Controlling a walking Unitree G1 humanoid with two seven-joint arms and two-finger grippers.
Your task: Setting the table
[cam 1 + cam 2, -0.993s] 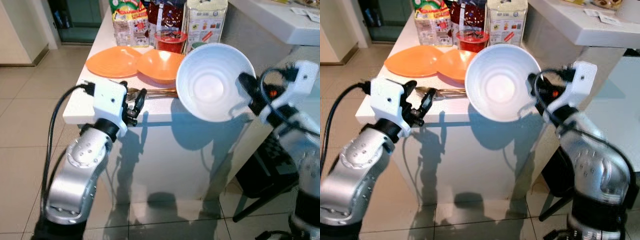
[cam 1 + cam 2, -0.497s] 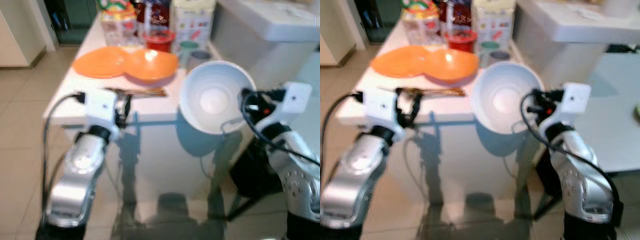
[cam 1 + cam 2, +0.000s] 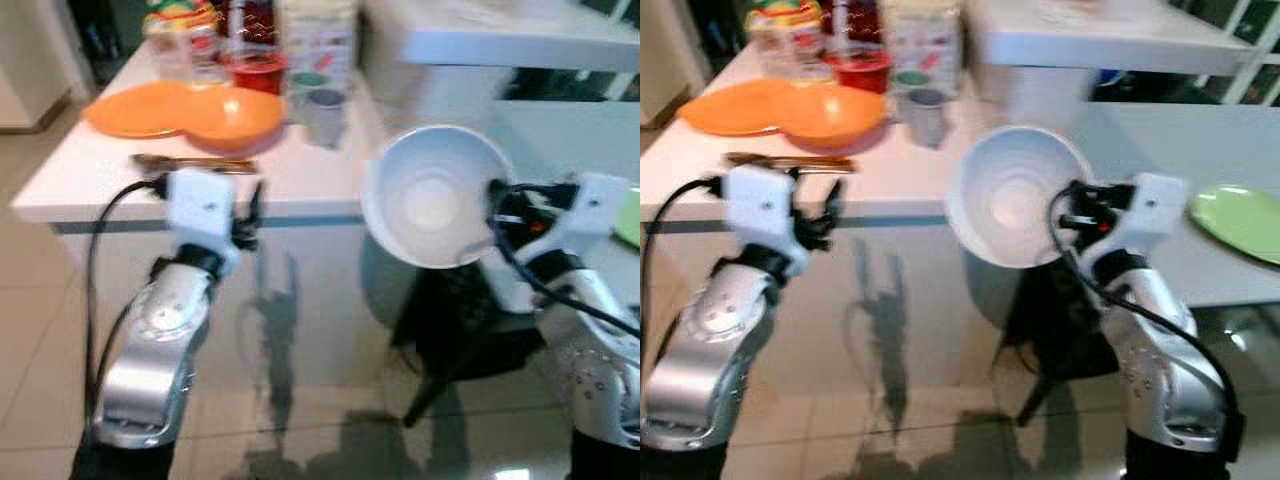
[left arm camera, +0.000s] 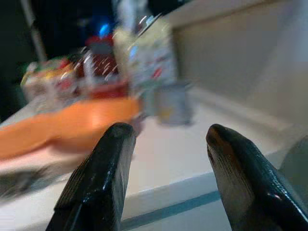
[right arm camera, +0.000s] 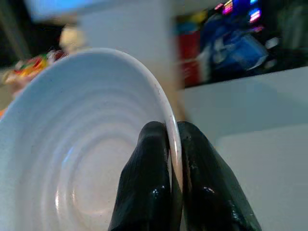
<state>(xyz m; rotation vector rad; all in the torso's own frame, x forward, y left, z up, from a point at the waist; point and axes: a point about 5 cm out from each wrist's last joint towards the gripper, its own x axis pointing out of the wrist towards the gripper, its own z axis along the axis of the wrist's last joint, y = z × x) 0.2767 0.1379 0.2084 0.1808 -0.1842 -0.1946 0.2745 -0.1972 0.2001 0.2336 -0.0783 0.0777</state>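
white and ridged inside, the bowl (image 3: 435, 195) is up in the air, in front of the table's (image 3: 70, 180) edge, tipped so its inside faces the robot. the right gripper (image 5: 169, 144) has it by the rim, with one black finger inside and one outside, pinched tight on the thin edge. the bowl looks hard and a bit slippery, and it would likely break if it fell. a rim hold like this can let it swing, so a slow carry seems best.

the left gripper (image 4: 166, 137) is near the table edge with its fingers (image 4: 103, 168) wide apart and nothing in them.

farther back on the table lie some long spoons or forks (image 3: 190, 162), too blurry to tell which. behind them are an orange bowl (image 3: 235, 118) touching an orange plate (image 3: 130, 108), a small grey cup (image 3: 322, 115), a red tub (image 3: 255, 70) and food boxes (image 3: 318, 38). off to the right a green plate (image 3: 1240, 222) sits on another table (image 3: 1160, 140), cut off by the picture edge.
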